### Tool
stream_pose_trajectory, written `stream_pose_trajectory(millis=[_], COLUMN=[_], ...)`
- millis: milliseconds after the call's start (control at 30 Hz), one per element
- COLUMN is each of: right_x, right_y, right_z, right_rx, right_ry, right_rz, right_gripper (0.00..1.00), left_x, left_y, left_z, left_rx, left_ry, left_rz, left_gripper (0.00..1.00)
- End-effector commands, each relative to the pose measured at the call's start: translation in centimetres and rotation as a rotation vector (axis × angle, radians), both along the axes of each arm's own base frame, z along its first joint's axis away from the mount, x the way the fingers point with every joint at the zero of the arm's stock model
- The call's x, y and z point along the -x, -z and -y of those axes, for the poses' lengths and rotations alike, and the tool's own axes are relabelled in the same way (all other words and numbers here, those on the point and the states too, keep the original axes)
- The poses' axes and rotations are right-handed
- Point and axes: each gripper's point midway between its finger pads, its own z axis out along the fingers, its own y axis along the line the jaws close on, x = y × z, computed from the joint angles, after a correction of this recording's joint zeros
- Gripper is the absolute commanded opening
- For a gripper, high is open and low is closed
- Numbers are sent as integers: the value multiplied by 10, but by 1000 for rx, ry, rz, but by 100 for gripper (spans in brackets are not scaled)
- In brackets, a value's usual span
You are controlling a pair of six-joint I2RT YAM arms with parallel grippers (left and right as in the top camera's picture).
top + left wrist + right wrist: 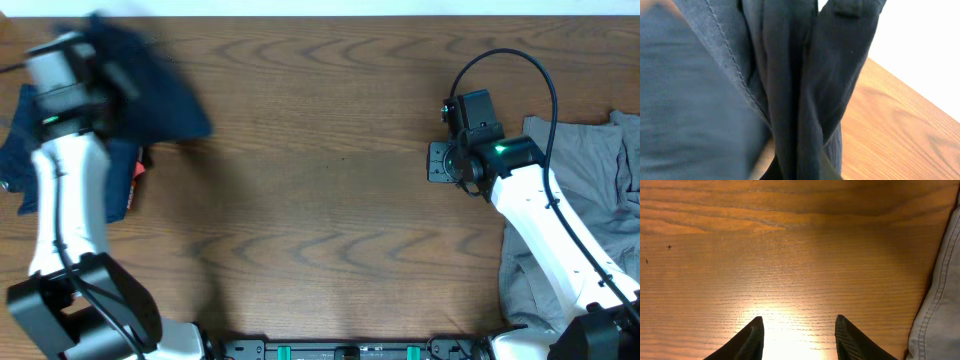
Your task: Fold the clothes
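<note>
One dark navy cotton shorts pair (165, 105) hangs clamped in the left gripper (799, 170) at ten o'clock, more navy cloth (15, 150) beneath it, and one crumpled light grey pair (625, 180) lies at three o'clock, the right gripper (799, 335) open and empty.

Far left of the counter (330, 180): raised shorts (150, 95) hang bunched in the left hand (797, 172), above a shorts pile (15, 150) at the left edge. Right hand (799, 335) sits over bare counter, just left of the spread shorts (580, 150) along the right edge.
</note>
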Motion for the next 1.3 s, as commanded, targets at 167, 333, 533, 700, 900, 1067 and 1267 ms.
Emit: stream_pose_trajectory(millis=[167,333,533,700,900,1067,1267], right_x=[-3,-3,-3,-3,-3,-3,-2], right_y=[-9,-8,-8,-8,-8,-8,-8], right_z=[-1,-1,-1,0,0,0,0], right_rx=[-13,-12,-12,-12,-12,-12,-12], right_ry=[13,13,13,13,13,13,13], right_rz=[26,23,23,23,23,23,20], right_gripper=[45,45,45,45,45,45,46], left_x=[72,95,100,101,104,95,85], left_y=[12,13,13,15,21,15,13], left_z=[-113,-139,-144,-145,-146,-143,-132], left_rx=[58,98,98,95,96,115,160], left_ry=[-334,-427,-443,-449,-467,-435,-376], left_rz=[-39,-28,-28,-34,-47,-4,25], left_gripper=[6,8,15,25,28,27,34])
